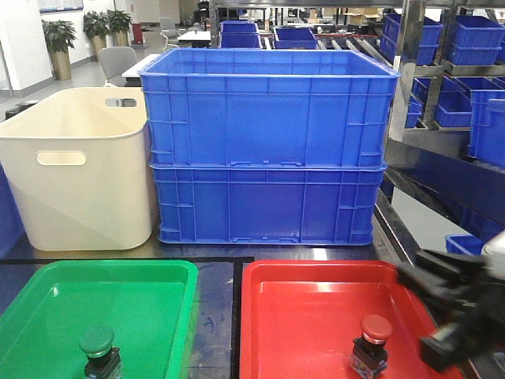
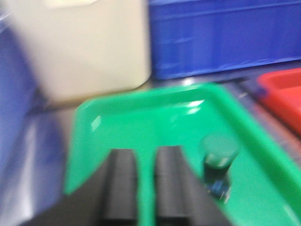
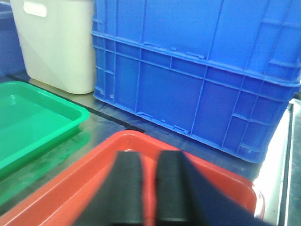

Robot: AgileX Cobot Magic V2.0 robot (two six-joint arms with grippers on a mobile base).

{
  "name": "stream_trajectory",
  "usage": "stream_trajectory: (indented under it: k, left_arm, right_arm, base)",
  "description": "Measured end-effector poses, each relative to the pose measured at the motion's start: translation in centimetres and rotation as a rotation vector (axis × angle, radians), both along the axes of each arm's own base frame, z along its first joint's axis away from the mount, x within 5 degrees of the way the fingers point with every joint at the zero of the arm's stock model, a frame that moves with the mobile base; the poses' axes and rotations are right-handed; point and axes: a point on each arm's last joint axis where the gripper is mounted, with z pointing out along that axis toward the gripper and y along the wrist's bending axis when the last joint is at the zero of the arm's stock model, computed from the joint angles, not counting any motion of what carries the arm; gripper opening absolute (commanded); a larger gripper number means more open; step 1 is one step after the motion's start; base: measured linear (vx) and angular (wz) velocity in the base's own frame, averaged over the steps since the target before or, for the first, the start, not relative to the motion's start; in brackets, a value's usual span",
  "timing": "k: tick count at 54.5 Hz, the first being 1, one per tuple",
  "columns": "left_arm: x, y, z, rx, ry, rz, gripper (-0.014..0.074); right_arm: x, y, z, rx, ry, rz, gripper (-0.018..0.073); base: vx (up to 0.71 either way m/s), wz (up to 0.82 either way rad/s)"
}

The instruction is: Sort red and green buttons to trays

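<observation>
The green button (image 1: 96,347) stands upright in the green tray (image 1: 47,300) at the front left. In the left wrist view the same green button (image 2: 217,160) sits just right of my left gripper (image 2: 146,154), apart from it. That gripper hangs over the green tray (image 2: 141,117), shut to a thin slit with nothing in it. The red button (image 1: 372,339) stands in the red tray (image 1: 308,308). My right gripper (image 1: 442,312) is blurred at that tray's right edge. In the right wrist view the right gripper (image 3: 149,157) is shut and empty over the red tray (image 3: 94,165); the red button is hidden there.
Two stacked blue crates (image 1: 268,158) and a cream tub (image 1: 79,174) stand right behind the trays. Metal shelving with more blue crates (image 1: 473,79) runs along the right side. A dark strip of table (image 1: 217,316) separates the trays.
</observation>
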Motion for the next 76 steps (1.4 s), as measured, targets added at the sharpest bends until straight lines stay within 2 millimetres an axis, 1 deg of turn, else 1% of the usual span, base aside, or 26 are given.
stream_trajectory:
  k: [1,2,7,10,17,24,29,43,50,53,57,60,61,62,63,65,68,76]
  left_arm:
    - [-0.8,0.4,0.0,-0.015,0.021,0.028,-0.0008]
    - [-1.3,0.5,0.0,-0.025,0.030,0.040,-0.0008]
    - [-4.2,1.4,-0.5,-0.074,0.121,0.090,-0.0007]
    - [-5.6,1.5,-0.8,-0.085,0.164,0.078,-0.0007]
    - [-7.6,1.1,-1.1,-0.136,0.196,0.008,-0.0007]
    - [-8.5,0.7,-1.2,-0.198,0.204,-0.042,-0.0006]
    - [-8.7,0.6,-1.4,-0.209,0.232,-0.051,-0.0006]
    - [-8.8,0.5,-1.4,-0.212,0.235,-0.053,-0.0006]
    - [-8.3,0.9,-1.8,-0.132,0.180,-0.043,-0.0006]
    - [-7.7,1.0,-2.6,-0.096,0.108,-0.036,-0.0006]
    - [-7.1,1.1,-4.4,-0.056,0.002,-0.027,-0.0006]
    - [-7.0,1.1,-6.7,-0.041,-0.078,-0.023,-0.0006]
    - [-7.0,1.1,-7.1,-0.040,-0.109,-0.024,-0.0006]
    - [-7.0,1.2,-8.0,-0.037,-0.109,-0.021,-0.0006]
    - [-7.1,1.2,-8.4,-0.038,-0.134,-0.021,-0.0006]
    - [-7.3,1.3,-9.9,-0.034,-0.138,-0.012,-0.0006]
    - [-7.6,1.4,-10.6,-0.019,-0.128,-0.004,-0.0006]
    - [-7.7,1.4,-10.8,0.010,-0.127,-0.006,-0.0006]
  right_arm:
    - [-0.8,0.0,0.3,-0.006,-0.005,0.004,-0.0013]
    - [-1.4,0.0,0.4,-0.011,-0.008,0.011,-0.0013]
    - [-3.9,0.0,0.4,-0.046,-0.010,0.030,-0.0010]
    - [-4.8,-0.1,0.3,-0.038,-0.002,0.021,-0.0010]
    - [-5.6,-0.4,0.3,-0.019,-0.007,-0.006,-0.0010]
    - [-5.7,-0.4,0.2,-0.019,-0.009,-0.009,-0.0010]
    - [-5.7,-0.4,0.3,-0.018,-0.009,-0.011,-0.0010]
    - [-5.7,-0.4,0.3,-0.016,-0.008,-0.013,-0.0010]
    - [-5.7,-0.4,0.3,-0.015,-0.008,-0.013,-0.0010]
    - [-5.7,-0.4,0.3,-0.015,-0.008,-0.013,-0.0010]
    - [-5.7,-0.4,0.3,-0.017,-0.008,-0.013,-0.0010]
    - [-5.7,-0.4,0.2,-0.018,-0.008,-0.013,-0.0010]
    - [-5.7,-0.4,0.2,-0.018,-0.008,-0.013,-0.0010]
    - [-5.7,-0.4,0.2,-0.018,-0.008,-0.013,-0.0010]
    - [-5.7,-0.4,0.2,-0.018,-0.008,-0.013,-0.0010]
    - [-5.7,-0.4,0.2,-0.018,-0.008,-0.013,-0.0010]
    - [-5.7,-0.4,0.2,-0.018,-0.008,-0.013,-0.0010]
    - [-5.7,-0.4,0.2,-0.018,-0.008,-0.013,-0.0010]
  base:
    - [0.00,0.00]
    - [0.00,0.00]
    - [0.00,0.00]
    - [0.00,0.00]
    - [0.00,0.00]
    - [0.00,0.00]
    - [0.00,0.00]
    - [0.00,0.00]
    - [0.00,0.00]
    - [0.00,0.00]
    - [0.00,0.01]
    - [0.00,0.00]
    - [0.00,0.00]
    - [0.00,0.00]
    - [0.00,0.00]
    - [0.00,0.00]
    - [0.00,0.00]
    - [0.00,0.00]
